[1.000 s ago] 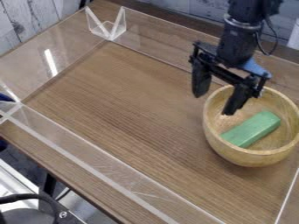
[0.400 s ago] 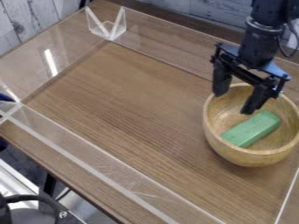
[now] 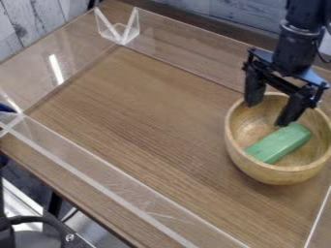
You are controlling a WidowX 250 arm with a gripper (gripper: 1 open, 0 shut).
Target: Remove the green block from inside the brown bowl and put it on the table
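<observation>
Jaws of your black gripper (image 3: 288,101) stand spread, pointing down; the flat bright green block (image 3: 281,144) lies below them, toward the camera, in the round tan wooden bowl (image 3: 241,148), long axis diagonal.

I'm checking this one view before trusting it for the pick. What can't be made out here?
- Arm above the gripper: cut off by the top edge.
- Far rim of the brown bowl: partly hidden behind the open gripper's fingers.
- Height of the fingertips above the green block: a single angled view, so depth is unclear.
- Table: right and near corners cut off by the picture's edges.
</observation>
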